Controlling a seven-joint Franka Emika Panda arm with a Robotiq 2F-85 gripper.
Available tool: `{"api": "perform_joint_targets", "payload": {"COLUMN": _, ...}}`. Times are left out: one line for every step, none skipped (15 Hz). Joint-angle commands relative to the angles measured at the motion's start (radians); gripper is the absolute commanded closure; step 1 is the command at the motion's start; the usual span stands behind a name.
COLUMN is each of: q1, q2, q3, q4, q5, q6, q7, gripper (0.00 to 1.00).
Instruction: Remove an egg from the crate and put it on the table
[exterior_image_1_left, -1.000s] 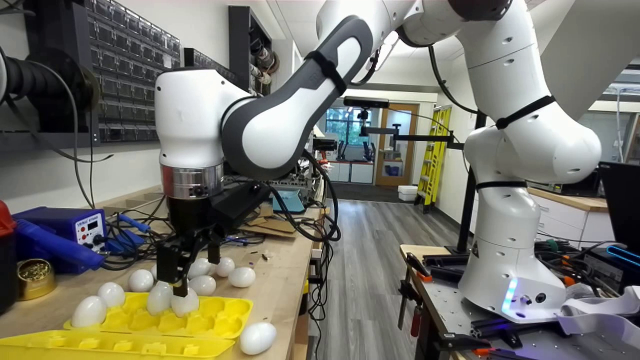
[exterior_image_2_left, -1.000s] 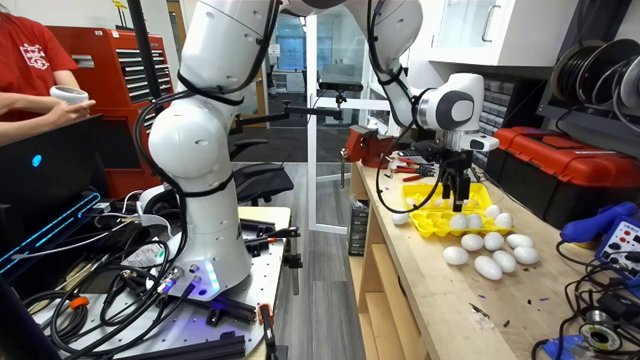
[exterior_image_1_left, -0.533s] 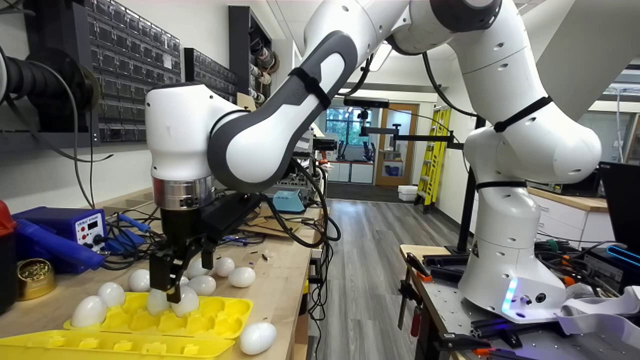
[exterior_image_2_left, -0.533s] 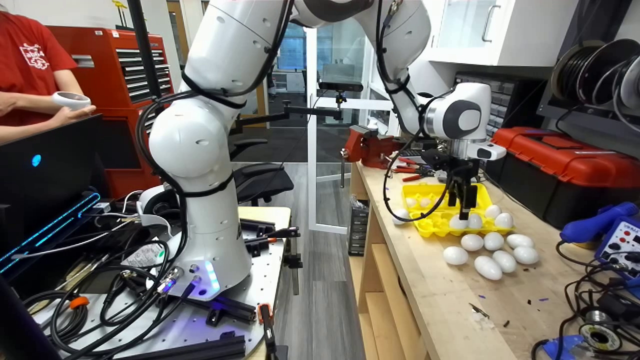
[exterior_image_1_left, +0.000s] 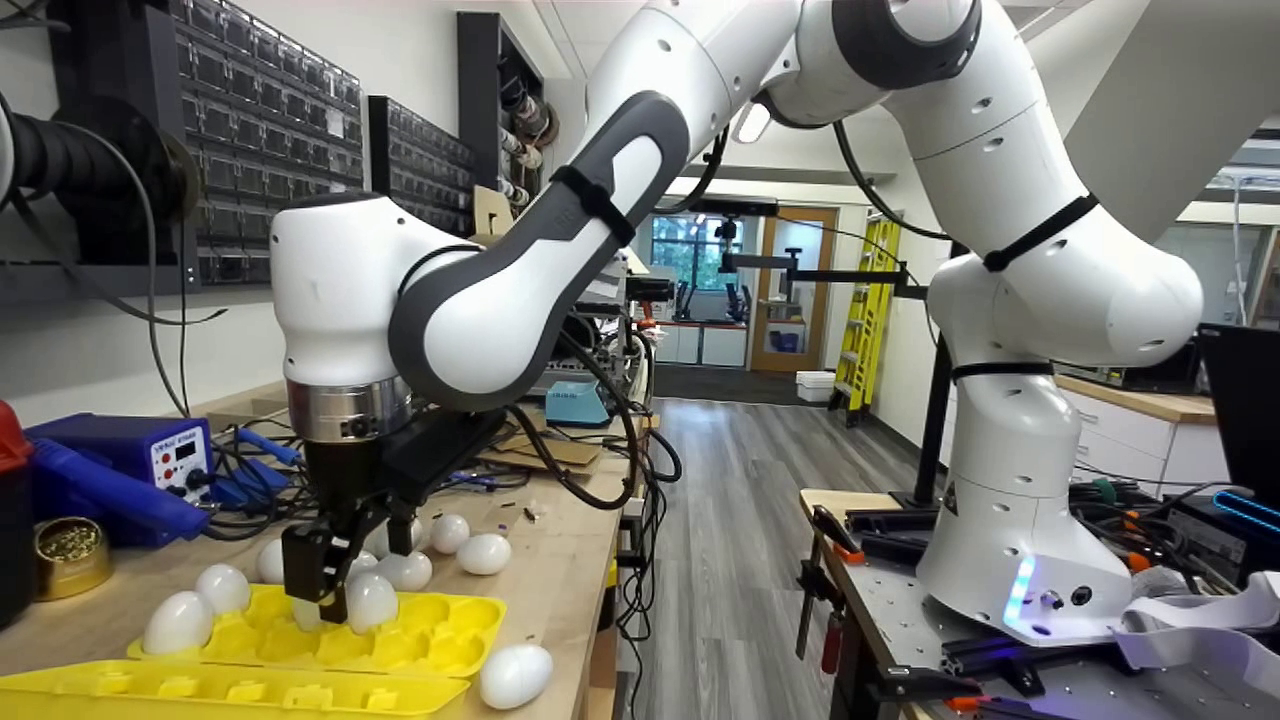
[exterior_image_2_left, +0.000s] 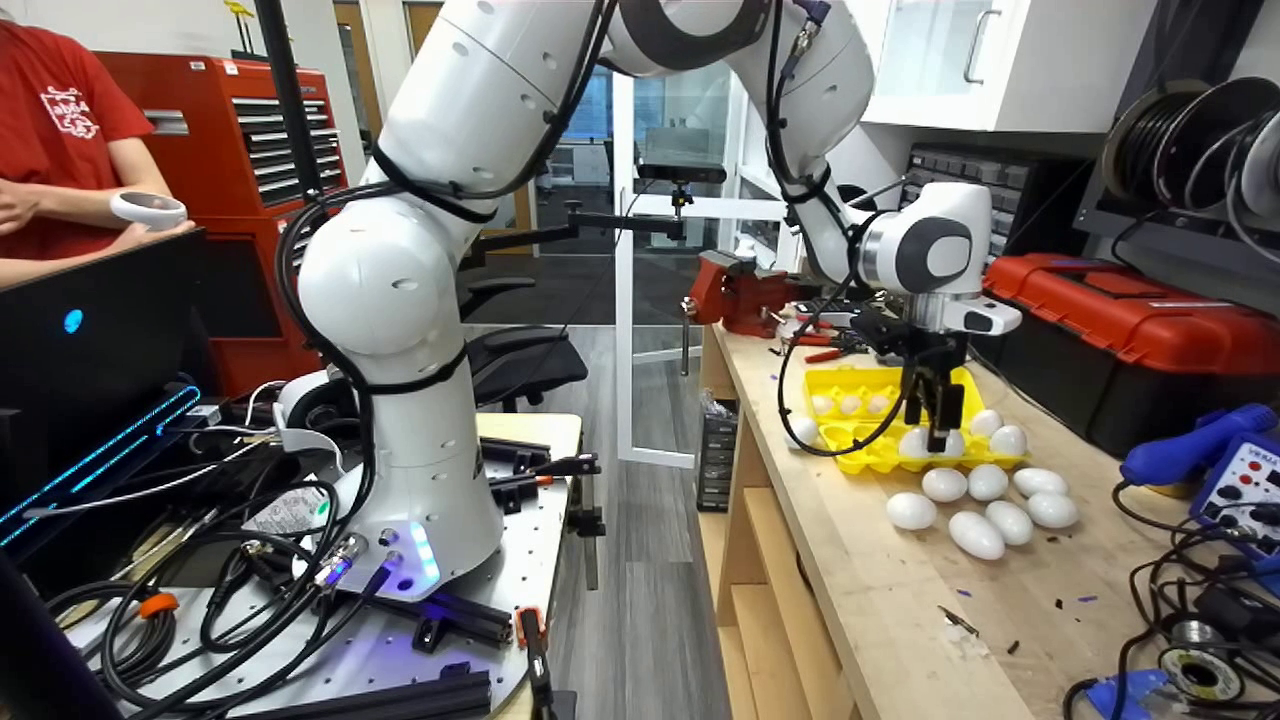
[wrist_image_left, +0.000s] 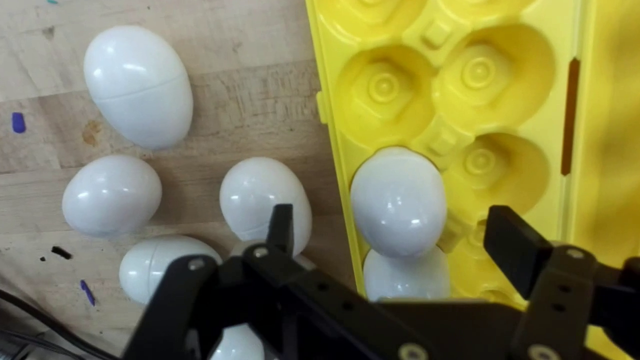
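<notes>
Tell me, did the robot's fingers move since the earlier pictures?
Yes: in an exterior view, the fingers went down and toward the picture's left against the yellow crate, which stayed put.

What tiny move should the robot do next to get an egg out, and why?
I'd probably lower the gripper a little. Its jaws stand open, and in the wrist view an egg in the crate shows between the fingers with gaps on both sides. Go slowly, though: one finger overlaps a loose egg on the table in that view.
</notes>
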Motion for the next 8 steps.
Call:
{"api": "perform_joint_targets", "payload": {"q1": 0.016, "q2": 0.025, "q3": -0.017, "q4": 0.028, "q5": 0.030, "q6": 0.014, "q7": -0.036, "gripper": 0.33}}
{"api": "perform_joint_targets", "payload": {"q1": 0.016, "q2": 0.028, "q3": -0.017, "q4": 0.029, "q5": 0.033, "q6": 0.015, "q7": -0.041, "gripper": 0.40}}
{"api": "perform_joint_targets", "payload": {"q1": 0.014, "q2": 0.028, "q3": -0.017, "q4": 0.028, "q5": 0.039, "q6": 0.017, "q7": -0.045, "gripper": 0.47}}
{"api": "perform_joint_targets", "payload": {"q1": 0.012, "q2": 0.027, "q3": -0.016, "q4": 0.026, "q5": 0.044, "q6": 0.017, "q7": -0.048, "gripper": 0.53}}
{"api": "perform_joint_targets", "payload": {"q1": 0.010, "q2": 0.026, "q3": -0.015, "q4": 0.023, "q5": 0.049, "q6": 0.019, "q7": -0.052, "gripper": 0.61}}
{"api": "perform_joint_targets", "payload": {"q1": 0.010, "q2": 0.022, "q3": -0.016, "q4": 0.018, "q5": 0.052, "q6": 0.022, "q7": -0.054, "gripper": 0.66}}
{"api": "perform_joint_targets", "payload": {"q1": 0.010, "q2": 0.017, "q3": -0.017, "q4": 0.013, "q5": 0.056, "q6": 0.026, "q7": -0.057, "gripper": 0.74}}
{"api": "perform_joint_targets", "payload": {"q1": 0.010, "q2": 0.011, "q3": -0.017, "q4": 0.008, "q5": 0.060, "q6": 0.029, "q7": -0.059, "gripper": 0.77}}
